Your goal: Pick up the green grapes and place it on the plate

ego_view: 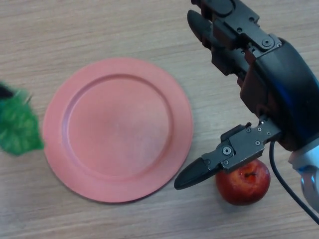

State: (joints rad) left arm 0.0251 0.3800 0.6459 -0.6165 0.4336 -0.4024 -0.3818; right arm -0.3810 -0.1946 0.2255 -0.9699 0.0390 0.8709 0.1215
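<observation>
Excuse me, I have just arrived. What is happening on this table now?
A robot stands over a wooden table with a pink plate in the middle, and nothing lies on the plate. Its right hand hangs open above a red apple, holding nothing. At the left edge shows something green and blurry, perhaps the grapes, with a dark shape beside it; whether the left hand holds it cannot be told.

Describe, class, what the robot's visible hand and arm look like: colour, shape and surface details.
The right hand is black, with thick, blocky fingers tapering to rounded tips and a pointed thumb. Small silver screws dot the joint plates. The glossy black casing shows dark red inside, and the wrist turns pale grey-white.
</observation>
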